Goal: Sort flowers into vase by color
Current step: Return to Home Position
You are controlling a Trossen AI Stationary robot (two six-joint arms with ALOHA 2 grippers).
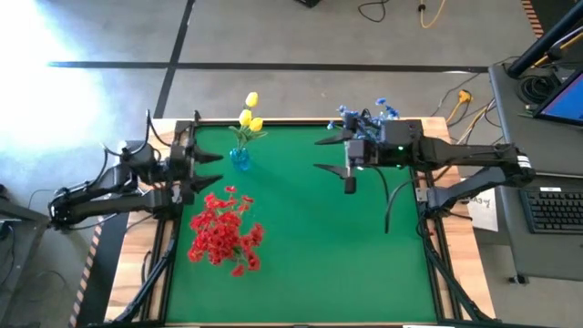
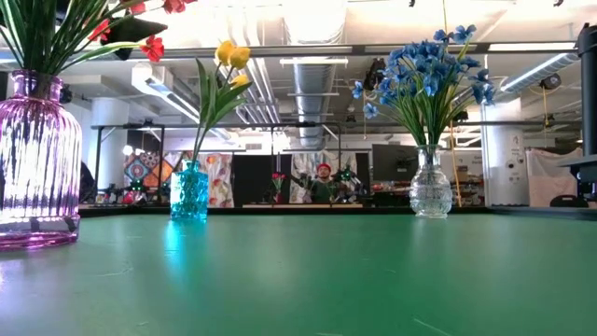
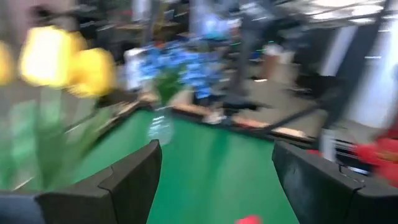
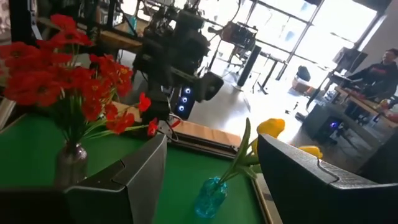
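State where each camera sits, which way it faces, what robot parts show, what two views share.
High: above, straight down on the green table; both arms, left end effector and right end effector open.
Low: table height, level across at three glass vases; no end effector clearly shows.
Left wrist: past its own fingers toward blue flowers in a clear vase.
Right wrist: past its own fingers toward red flowers and the left arm.
Both wrist views share the yellow flowers.

— What's around the counter (image 1: 310,264)?
— Grey floor (image 1: 273,36) with dark seams, and a desk (image 1: 551,146) with a keyboard (image 1: 556,208) behind the right end effector (image 1: 321,155).
— And overhead?
— Exposed ducts (image 2: 317,103) and long strip lights (image 2: 539,67).
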